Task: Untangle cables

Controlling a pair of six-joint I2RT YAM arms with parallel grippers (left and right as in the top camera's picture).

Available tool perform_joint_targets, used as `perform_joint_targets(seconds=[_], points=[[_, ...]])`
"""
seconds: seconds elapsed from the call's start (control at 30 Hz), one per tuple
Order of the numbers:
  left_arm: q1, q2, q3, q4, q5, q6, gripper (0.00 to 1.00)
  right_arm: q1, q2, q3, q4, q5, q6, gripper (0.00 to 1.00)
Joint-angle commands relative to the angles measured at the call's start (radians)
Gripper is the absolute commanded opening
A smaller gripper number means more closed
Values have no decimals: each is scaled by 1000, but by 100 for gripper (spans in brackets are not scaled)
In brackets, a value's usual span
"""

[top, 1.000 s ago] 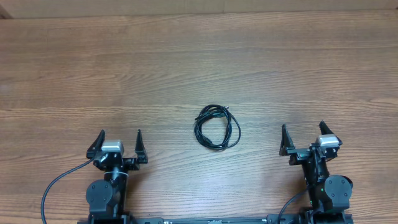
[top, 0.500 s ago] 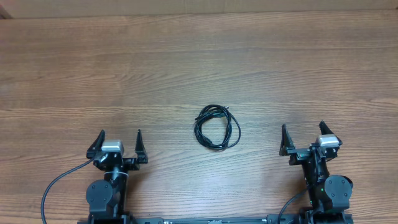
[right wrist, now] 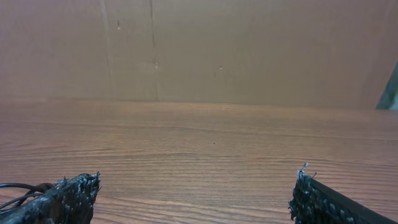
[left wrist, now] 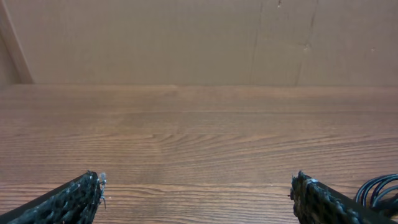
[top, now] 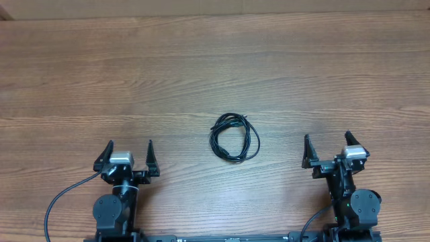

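In the middle of the brown wooden table [top: 101, 67], the thin black cables [top: 228, 122] lie in one tangled coil. The left gripper [top: 129, 144] and the right gripper [top: 327, 137] stand apart from it, fingers wide open and empty. I judge that nothing is untangled yet.

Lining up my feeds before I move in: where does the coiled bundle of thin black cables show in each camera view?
Overhead: the coiled bundle of thin black cables lies near centre frame on the brown wood-grain table.
Left wrist: only a few of its loops show, at the lower right edge.
Right wrist: only a strand or two shows, at the lower left edge.
Shared landmark: the table's wood grain, seen in all three views.
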Motion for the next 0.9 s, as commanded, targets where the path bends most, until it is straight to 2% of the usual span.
perform_joint_targets(seconds=[0.0, 0.27, 0.47, 0.63, 0.87], points=[[8, -9, -5, 0, -6, 2, 100, 5, -8, -10, 6, 9, -2, 100], [8, -9, -5, 2, 3, -6, 100, 5, -8, -10, 6, 9, -2, 100], [8, -9, 10, -16, 82, -6, 100, 5, -8, -10, 6, 9, -2, 100], [8, -9, 59, -89, 106, -6, 99, 5, -8, -10, 6, 9, -2, 100], [8, -8, 221, -260, 106, -2, 100, 5, -8, -10, 6, 9, -2, 100]])
